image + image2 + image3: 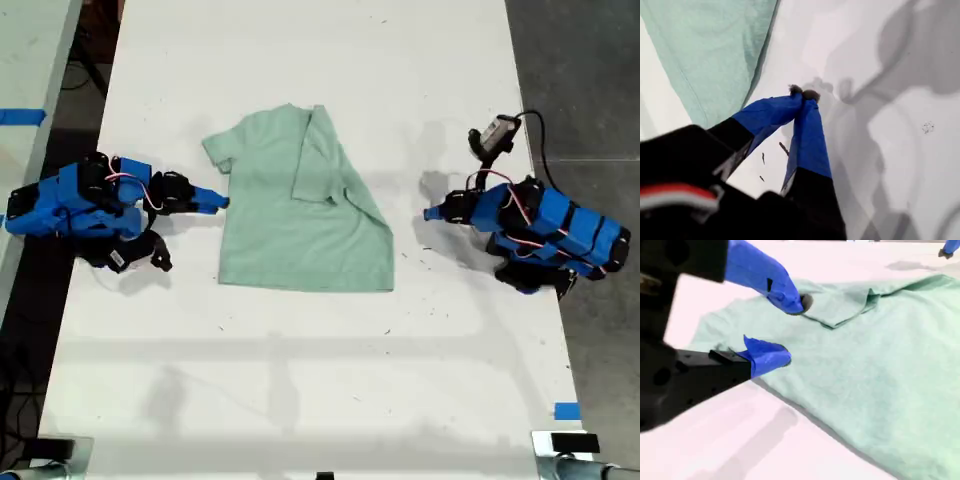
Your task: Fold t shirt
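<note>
A soft mint t shirt (300, 215), one sleeve folded inward, is flanked by my second gripper (785, 330), jaws spread, and my first gripper (802, 95), tips pressed together.

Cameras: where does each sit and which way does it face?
Exterior view: overhead, looking down at the table, the shirt, my second claw at the view's left, my first claw at its right.
First wrist view: on my first claw, shut, facing table beside the shirt's edge.
Second wrist view: on my second claw, open at the shirt, looking across it.
All three share the shirt.
</note>
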